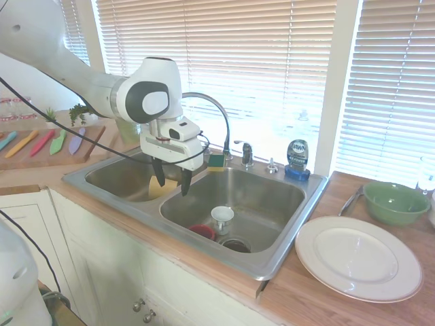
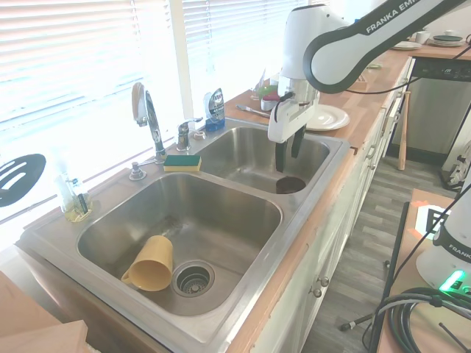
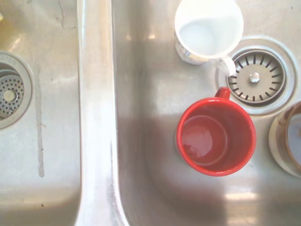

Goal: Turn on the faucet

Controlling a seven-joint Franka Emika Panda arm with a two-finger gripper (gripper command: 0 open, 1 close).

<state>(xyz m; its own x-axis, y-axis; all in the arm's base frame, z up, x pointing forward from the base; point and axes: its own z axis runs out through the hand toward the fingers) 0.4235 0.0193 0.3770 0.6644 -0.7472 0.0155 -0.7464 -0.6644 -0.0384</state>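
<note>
The chrome faucet [image 1: 219, 109] arches up from the back rim of a double steel sink [image 1: 314, 187]. Its short lever handle [image 1: 245, 151] stands just right of the spout base. From the opposite side, the faucet [image 2: 151, 118] and handle [image 2: 184, 131] sit behind the divider. My gripper [image 1: 171, 180] hangs open and empty, pointing down over the basin beside the divider, in front of the faucet and clear of it. In the second exterior view my gripper [image 2: 289, 151] is well right of the handle. The wrist view looks straight down on the divider.
A white mug [image 3: 209, 30] and a red mug [image 3: 216, 136] stand by the drain below the gripper. A yellow cup [image 2: 151, 262] lies in the other basin. A sponge [image 1: 216, 161], small knob [image 1: 272, 165] and blue soap bottle [image 1: 297, 159] line the back rim. Plate [image 1: 358, 257] and green bowl [image 1: 395, 202] sit on the counter.
</note>
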